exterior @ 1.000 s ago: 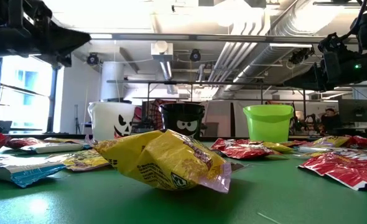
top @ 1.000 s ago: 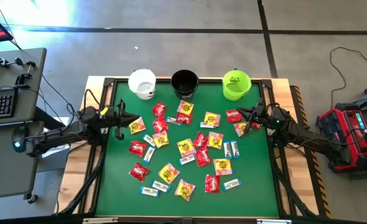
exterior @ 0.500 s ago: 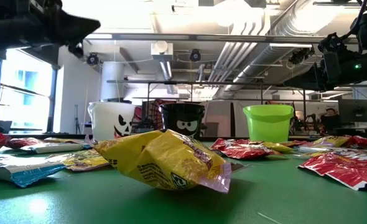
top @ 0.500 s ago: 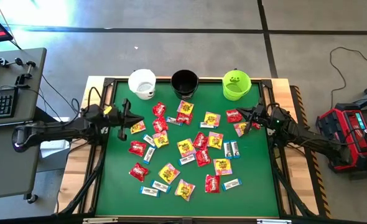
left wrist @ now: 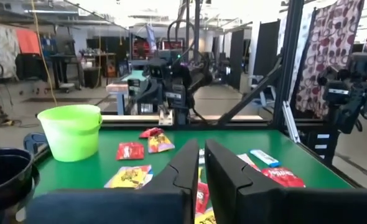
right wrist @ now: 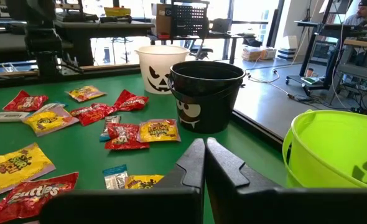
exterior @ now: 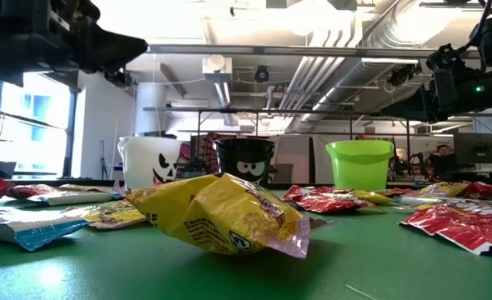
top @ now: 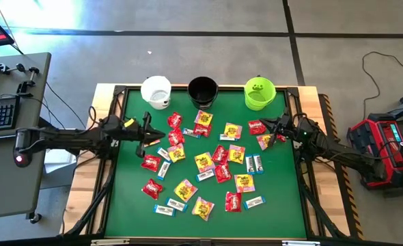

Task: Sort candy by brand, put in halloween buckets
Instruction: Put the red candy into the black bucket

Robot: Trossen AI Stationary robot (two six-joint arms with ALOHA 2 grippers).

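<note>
Many wrapped candy packets [top: 201, 164], red, yellow-and-pink and white-and-blue, lie flat and scattered over the green mat. Three halloween buckets stand along the far edge: white [top: 156, 91], black [top: 203, 91] and lime green [top: 259, 93]. My left gripper [top: 159, 133] [left wrist: 201, 163] hovers level over the left part of the mat, above the leftmost candies. Only a narrow gap shows between its fingers, and nothing is in it. My right gripper [top: 263, 124] [right wrist: 204, 163] hangs shut and holds nothing near the right edge, beside a red packet [top: 257, 127].
A black frame rail [top: 113, 171] runs around the mat. A desk with a keyboard [top: 0, 113] stands left of the table, and a red device [top: 382, 147] lies on the floor to its right. A crumpled yellow packet [exterior: 217, 215] lies close in front of the low camera.
My left gripper has moved from the table's left edge toward the right, out over the mat and the leftmost candies, staying above them. The candy and the buckets have not moved.
</note>
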